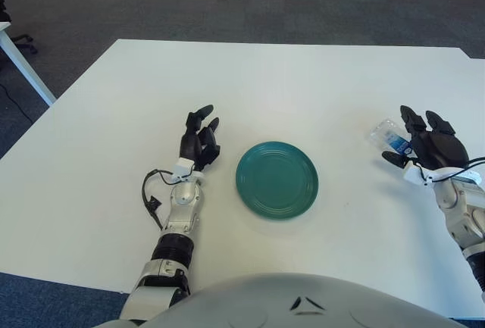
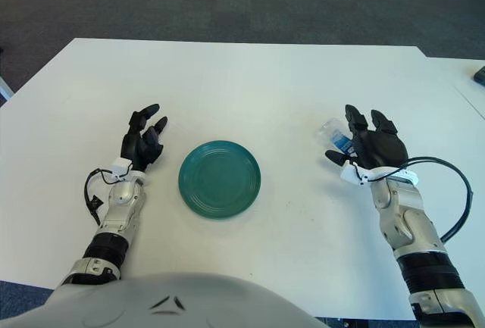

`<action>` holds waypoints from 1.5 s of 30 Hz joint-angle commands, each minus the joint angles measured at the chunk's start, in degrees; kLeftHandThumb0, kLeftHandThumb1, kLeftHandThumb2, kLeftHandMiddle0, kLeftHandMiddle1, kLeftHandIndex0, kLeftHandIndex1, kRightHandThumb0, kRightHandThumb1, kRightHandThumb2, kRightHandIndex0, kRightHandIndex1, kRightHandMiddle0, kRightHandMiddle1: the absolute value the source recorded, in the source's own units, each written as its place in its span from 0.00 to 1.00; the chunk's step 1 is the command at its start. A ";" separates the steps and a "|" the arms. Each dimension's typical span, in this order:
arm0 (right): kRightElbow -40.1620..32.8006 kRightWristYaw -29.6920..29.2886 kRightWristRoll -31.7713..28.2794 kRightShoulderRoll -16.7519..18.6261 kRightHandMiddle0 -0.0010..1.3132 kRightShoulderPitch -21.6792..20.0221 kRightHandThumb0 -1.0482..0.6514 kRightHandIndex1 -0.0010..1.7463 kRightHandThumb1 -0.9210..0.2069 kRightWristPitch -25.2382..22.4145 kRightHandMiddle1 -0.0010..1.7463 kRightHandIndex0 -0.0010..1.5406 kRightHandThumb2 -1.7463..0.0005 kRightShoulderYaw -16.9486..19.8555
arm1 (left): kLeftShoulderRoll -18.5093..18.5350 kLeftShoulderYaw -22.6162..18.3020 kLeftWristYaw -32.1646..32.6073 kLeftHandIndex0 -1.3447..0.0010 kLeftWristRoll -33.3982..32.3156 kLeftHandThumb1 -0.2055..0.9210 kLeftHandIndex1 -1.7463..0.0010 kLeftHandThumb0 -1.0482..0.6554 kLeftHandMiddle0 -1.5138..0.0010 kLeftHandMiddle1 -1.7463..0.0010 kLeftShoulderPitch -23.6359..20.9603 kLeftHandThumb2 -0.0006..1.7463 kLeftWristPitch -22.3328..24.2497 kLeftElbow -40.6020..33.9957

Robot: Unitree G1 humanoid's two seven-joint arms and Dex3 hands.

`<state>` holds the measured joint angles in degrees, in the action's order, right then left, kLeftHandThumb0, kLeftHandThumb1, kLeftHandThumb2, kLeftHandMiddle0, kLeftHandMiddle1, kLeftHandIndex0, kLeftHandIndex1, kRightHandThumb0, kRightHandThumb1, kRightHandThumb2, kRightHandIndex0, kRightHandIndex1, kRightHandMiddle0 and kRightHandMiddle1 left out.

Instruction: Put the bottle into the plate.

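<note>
A clear plastic bottle (image 1: 387, 136) with a blue label lies on its side on the white table, far right. My right hand (image 1: 421, 140) sits over its near end with fingers spread, thumb (image 1: 390, 158) beside the bottle; only the bottle's far-left end shows past the fingers (image 2: 353, 120). The round green plate (image 1: 276, 179) lies empty in the middle of the table, well to the left of the bottle. My left hand (image 1: 198, 135) shows just left of the plate, fingers relaxed and holding nothing.
A black cable (image 1: 151, 194) loops beside my left wrist, and another (image 2: 457, 192) arcs by my right forearm. The table's right edge (image 1: 476, 78) is well away from the bottle. A second white table's corner (image 1: 17, 49) stands at far left over grey carpet.
</note>
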<state>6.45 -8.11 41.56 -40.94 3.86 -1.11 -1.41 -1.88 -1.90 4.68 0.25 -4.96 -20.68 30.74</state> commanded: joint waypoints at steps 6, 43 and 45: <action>-1.39 -1.10 -1.90 1.68 0.00 1.48 0.00 0.00 0.00 1.21 0.00 0.00 0.64 0.86 | 1.81 0.04 -2.10 0.87 0.48 1.00 0.54 0.17 0.55 0.99 6.16 0.48 -0.09 0.52; 20.90 -3.52 -6.52 5.36 0.00 -7.85 0.00 0.00 0.00 6.24 0.00 0.00 0.60 -2.19 | 1.90 0.37 -5.04 0.84 -0.84 1.00 0.55 0.20 0.53 0.99 13.34 0.50 4.17 -11.65; 21.38 -3.97 -6.58 5.49 0.00 -8.25 0.00 0.00 0.00 6.41 0.00 0.00 0.60 -2.41 | 2.02 0.28 -5.37 0.84 -1.04 1.00 0.55 0.20 0.53 0.99 13.49 0.49 4.35 -11.91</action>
<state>25.71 -12.61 35.61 -36.84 -4.74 5.27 -2.55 -0.09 -1.31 0.09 0.06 5.57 -18.55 17.28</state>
